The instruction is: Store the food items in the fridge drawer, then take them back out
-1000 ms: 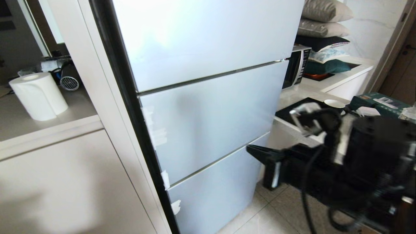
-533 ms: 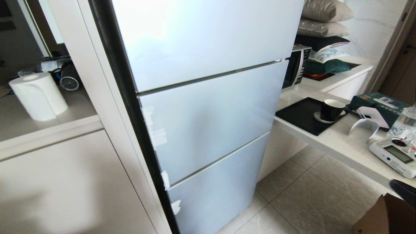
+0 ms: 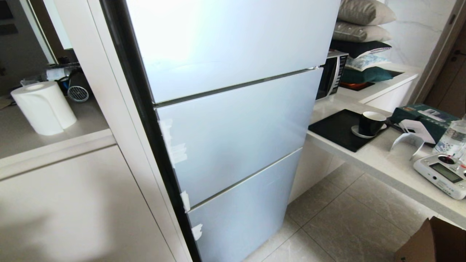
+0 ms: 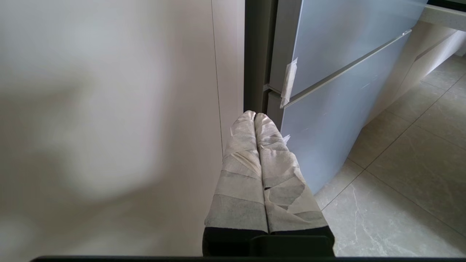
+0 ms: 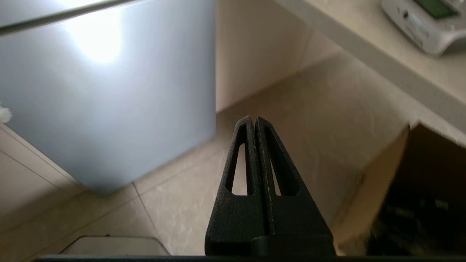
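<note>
Fridge (image 3: pixel 233 120) doors all sat shut, both the left gripper (image 4: pixel 255 115) and right gripper (image 5: pixel 253 119) were pinched closed and empty, pointing toward twelve o'clock, so we judged parking low was right.

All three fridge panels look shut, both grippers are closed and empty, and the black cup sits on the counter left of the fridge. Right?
Not quite. The black cup sits on the counter to the right of the fridge, as the head view shows. The rest holds: all three panels are shut, and the left gripper and right gripper are closed and empty.
</note>
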